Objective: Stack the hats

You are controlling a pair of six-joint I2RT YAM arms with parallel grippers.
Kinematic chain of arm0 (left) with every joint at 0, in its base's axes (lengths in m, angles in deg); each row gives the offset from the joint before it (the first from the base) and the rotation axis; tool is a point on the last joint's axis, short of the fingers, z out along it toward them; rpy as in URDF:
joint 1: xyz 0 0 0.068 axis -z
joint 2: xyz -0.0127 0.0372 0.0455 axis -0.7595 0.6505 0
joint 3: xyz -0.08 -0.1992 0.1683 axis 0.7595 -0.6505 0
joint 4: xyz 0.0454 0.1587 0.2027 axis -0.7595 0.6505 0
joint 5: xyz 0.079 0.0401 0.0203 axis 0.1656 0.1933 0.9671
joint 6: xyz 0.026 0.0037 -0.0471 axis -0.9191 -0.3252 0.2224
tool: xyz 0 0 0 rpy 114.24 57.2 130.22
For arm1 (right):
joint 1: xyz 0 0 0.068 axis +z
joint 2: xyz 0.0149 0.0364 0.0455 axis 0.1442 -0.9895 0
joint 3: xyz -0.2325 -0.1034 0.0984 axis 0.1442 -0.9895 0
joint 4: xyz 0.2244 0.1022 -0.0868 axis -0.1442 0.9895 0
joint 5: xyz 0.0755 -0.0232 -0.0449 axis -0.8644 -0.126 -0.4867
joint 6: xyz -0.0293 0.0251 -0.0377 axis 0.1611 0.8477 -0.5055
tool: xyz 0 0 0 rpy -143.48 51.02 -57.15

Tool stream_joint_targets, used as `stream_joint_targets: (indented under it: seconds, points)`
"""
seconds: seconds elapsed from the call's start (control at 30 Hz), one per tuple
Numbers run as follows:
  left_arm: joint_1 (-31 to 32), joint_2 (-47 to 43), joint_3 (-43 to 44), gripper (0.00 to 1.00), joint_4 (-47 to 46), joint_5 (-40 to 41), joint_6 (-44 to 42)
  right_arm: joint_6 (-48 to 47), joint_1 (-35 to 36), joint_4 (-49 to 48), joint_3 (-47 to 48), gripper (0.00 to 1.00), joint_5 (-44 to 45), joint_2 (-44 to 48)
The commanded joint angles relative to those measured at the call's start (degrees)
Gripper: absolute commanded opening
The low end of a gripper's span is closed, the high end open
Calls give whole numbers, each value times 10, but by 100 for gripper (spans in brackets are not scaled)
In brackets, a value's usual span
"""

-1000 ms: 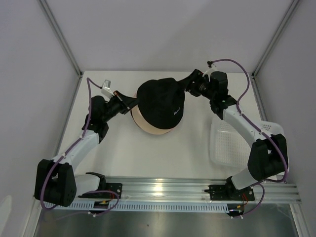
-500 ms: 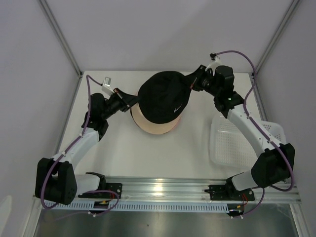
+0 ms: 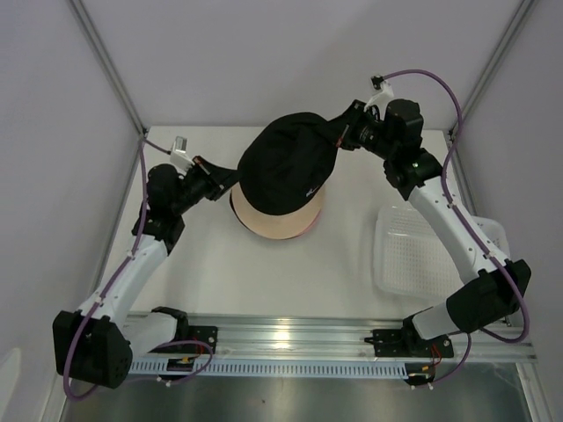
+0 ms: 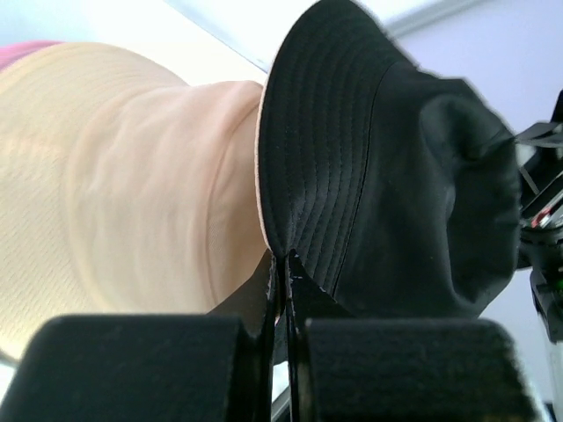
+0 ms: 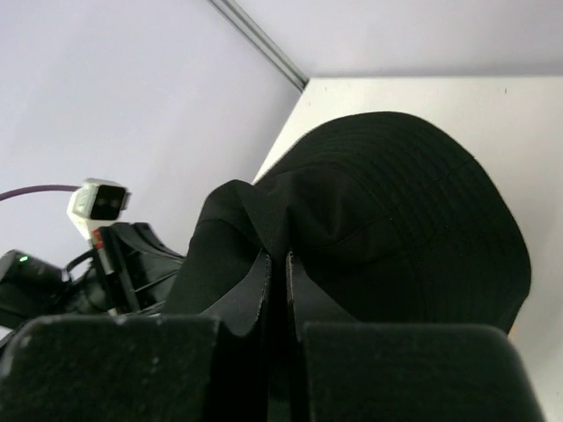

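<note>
Fingers of my left gripper [image 4: 283, 264] were pinched tight on the brim of the black hat [image 3: 286, 163], and my right gripper [image 5: 277, 257] clamped a fold on its opposite side, holding it tilted over the beige hat [image 3: 273, 227]. I judged the stack unfinished: lowering and release remained. A pink hat [image 4: 25, 51] showed only as a sliver underneath. Whether other hats lay beneath it, I couldn't tell.
</note>
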Motion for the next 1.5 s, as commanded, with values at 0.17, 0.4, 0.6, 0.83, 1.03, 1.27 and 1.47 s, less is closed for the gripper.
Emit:
stream_joint_targets:
  seconds: [0.17,0.4,0.6,0.83,1.03,1.27,1.47]
  points:
    - [-35,-115,-65,1,115,161,40,-5,8,69,86,0,-14,-64]
    - [-50,-99,-84,1,123,231,35,-18,10,99,135,0,-19,-134]
    - [-51,-46,-109,1,124,261,50,-32,11,114,143,0,-15,-166]
    - [-51,23,-117,1,101,245,22,-51,11,127,116,7,-2,-171]
    - [-50,11,-165,1,-9,181,-37,-35,-25,115,82,81,-23,-118]
    - [-48,19,-162,1,-78,133,-83,58,-89,4,-70,95,-36,-31]
    - [-34,46,-162,0,-111,116,-77,122,-74,-107,-184,89,-83,-21]
